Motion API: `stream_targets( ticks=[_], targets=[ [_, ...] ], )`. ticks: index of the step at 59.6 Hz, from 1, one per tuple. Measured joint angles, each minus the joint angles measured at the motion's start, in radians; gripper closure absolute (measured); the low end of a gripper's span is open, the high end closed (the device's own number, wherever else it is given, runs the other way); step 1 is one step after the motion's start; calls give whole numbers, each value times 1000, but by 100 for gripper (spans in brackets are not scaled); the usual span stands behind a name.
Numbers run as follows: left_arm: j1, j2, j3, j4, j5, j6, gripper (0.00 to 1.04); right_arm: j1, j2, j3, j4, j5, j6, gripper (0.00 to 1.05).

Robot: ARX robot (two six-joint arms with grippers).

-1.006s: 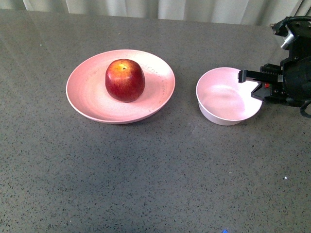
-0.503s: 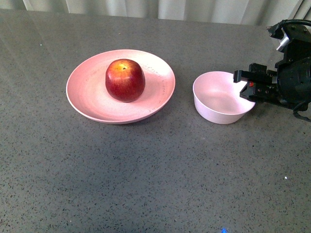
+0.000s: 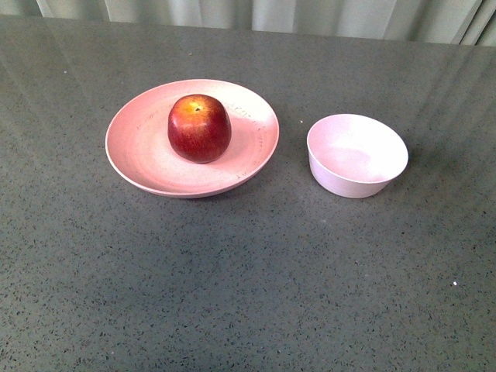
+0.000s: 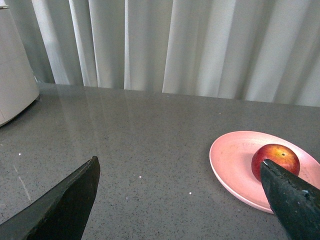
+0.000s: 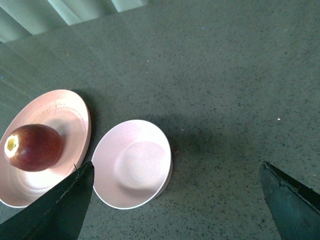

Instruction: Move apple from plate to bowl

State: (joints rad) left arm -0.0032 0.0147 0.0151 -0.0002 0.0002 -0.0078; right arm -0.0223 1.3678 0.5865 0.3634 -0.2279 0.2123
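Observation:
The dark red apple (image 3: 199,128) sits on the salmon-pink plate (image 3: 139,163) left of centre in the front view. The pale bowl (image 3: 356,155) stands empty to its right on the table. Neither arm shows in the front view. My left gripper (image 4: 180,172) is open and empty, above the table well short of the plate (image 4: 235,160) and the apple (image 4: 275,159). My right gripper (image 5: 177,172) is open and empty, high above the table, with the bowl (image 5: 132,162) beside one finger and the apple (image 5: 34,147) on the plate (image 5: 60,112) beyond it.
The grey speckled table (image 3: 248,287) runs to a pale curtain (image 3: 256,14) along the far edge. A white rounded object (image 4: 15,85) stands at the table's side in the left wrist view.
My right gripper, which was at the bowl's right rim, has let it go and drawn out of the front view. The bowl has shifted slightly left and settled flat.

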Motion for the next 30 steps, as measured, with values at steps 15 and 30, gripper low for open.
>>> stream_targets(
  ticks=[15, 30],
  targets=[
    [0, 0, 0, 0, 0, 0, 9, 17, -51, -265, 610, 223, -175, 49],
    [0, 0, 0, 0, 0, 0, 9, 18, -224, -404, 583, 225, -203, 95]
  ],
)
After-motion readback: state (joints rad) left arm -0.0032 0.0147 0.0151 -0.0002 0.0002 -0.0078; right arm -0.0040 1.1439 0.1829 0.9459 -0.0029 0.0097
